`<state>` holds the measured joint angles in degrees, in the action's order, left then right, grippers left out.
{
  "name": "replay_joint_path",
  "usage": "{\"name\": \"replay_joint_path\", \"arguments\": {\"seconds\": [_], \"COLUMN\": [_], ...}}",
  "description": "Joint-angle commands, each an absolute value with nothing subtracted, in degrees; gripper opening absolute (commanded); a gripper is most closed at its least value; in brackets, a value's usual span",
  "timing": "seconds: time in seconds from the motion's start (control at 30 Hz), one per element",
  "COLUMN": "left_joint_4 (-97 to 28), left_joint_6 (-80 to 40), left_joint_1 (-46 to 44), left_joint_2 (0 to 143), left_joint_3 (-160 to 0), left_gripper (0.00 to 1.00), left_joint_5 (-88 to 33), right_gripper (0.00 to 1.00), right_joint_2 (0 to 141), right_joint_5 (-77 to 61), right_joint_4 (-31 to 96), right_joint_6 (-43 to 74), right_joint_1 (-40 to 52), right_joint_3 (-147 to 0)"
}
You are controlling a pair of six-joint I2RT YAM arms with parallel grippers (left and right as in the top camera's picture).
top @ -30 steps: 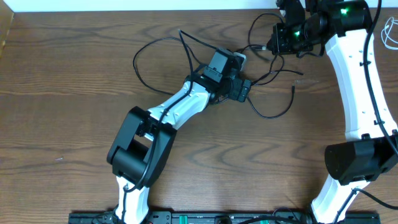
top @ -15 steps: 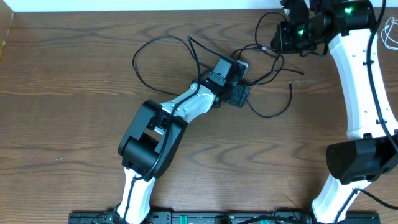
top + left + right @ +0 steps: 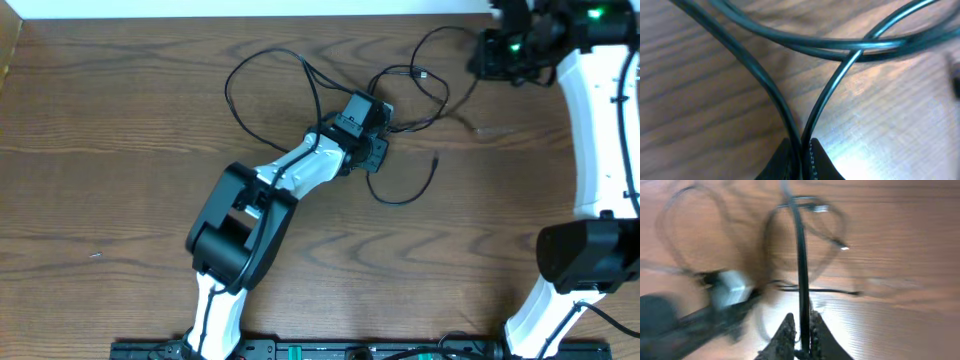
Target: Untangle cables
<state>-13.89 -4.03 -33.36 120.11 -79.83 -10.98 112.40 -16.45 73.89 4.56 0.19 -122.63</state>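
Observation:
Black cables (image 3: 229,90) lie looped and crossed over the middle of the wooden table (image 3: 120,200). One loose end (image 3: 434,158) lies right of the left arm. My left gripper (image 3: 383,122) is down in the tangle. In the left wrist view my left gripper (image 3: 804,145) is shut on two black strands (image 3: 826,95) that fork apart above it. My right gripper (image 3: 482,55) is at the far right back. In the right wrist view my right gripper (image 3: 801,319) is shut on one black cable (image 3: 801,255), which runs straight up from it to a loop with a small plug (image 3: 842,247).
The table's far edge (image 3: 200,17) meets a white wall. The left arm (image 3: 240,225) slants across the middle, blurred in the right wrist view as the left arm (image 3: 675,317). The right arm (image 3: 600,140) stands along the right side. A black rail (image 3: 300,350) runs along the front.
My left gripper has shut on the strands. My right gripper has moved right with its cable, drawing the loops that way. The loose end has slid left and nearer.

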Motion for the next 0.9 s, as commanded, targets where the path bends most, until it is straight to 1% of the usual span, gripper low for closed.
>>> {"name": "replay_joint_path", "arguments": {"seconds": [0.0,0.03,0.1,0.13,0.3,0.37,0.5,0.87], "left_joint_4": [-17.19,-18.11,-19.84,-20.23,-19.62,-18.76,-16.75,-14.46], "left_joint_6": [-3.64,-3.62,-3.4,-3.16,-2.15,-2.15,-2.15,-3.01], "left_joint_1": [-32.29,-32.14,-31.83,-31.77,-31.66,-31.66,-31.64,-26.68], "left_joint_2": [109.58,107.74,103.24,101.41,93.32,91.22,89.19,87.11], "left_joint_3": [-80.16,-80.16,-80.16,-80.16,-80.16,-80.16,-80.16,-82.87], "left_gripper": [0.08,0.08,0.08,0.08,0.07,0.08,0.07,0.08], "left_joint_5": [-9.39,-9.39,-9.45,-9.54,-9.58,-9.58,-9.56,-9.58], "right_gripper": [0.2,0.33,0.56,0.65,0.85,0.89,0.92,0.9], "right_joint_2": [113.32,113.58,113.6,113.6,113.58,113.58,113.58,113.6], "right_joint_5": [-6.94,-6.98,-7.29,-7.7,-16.6,-20.49,-24.64,-27.18], "right_joint_4": [74.0,74.08,74.22,74.19,74.22,74.41,74.24,75.22], "right_joint_6": [6.26,6.22,6.15,5.69,-3.31,-6.87,-9.32,-7.29], "right_joint_1": [-2.63,-3.05,-3.79,-3.95,-3.51,-2.96,-2.35,-0.23], "right_joint_3": [-122.93,-122.91,-122.87,-122.87,-122.87,-122.87,-122.87,-120.99]}}
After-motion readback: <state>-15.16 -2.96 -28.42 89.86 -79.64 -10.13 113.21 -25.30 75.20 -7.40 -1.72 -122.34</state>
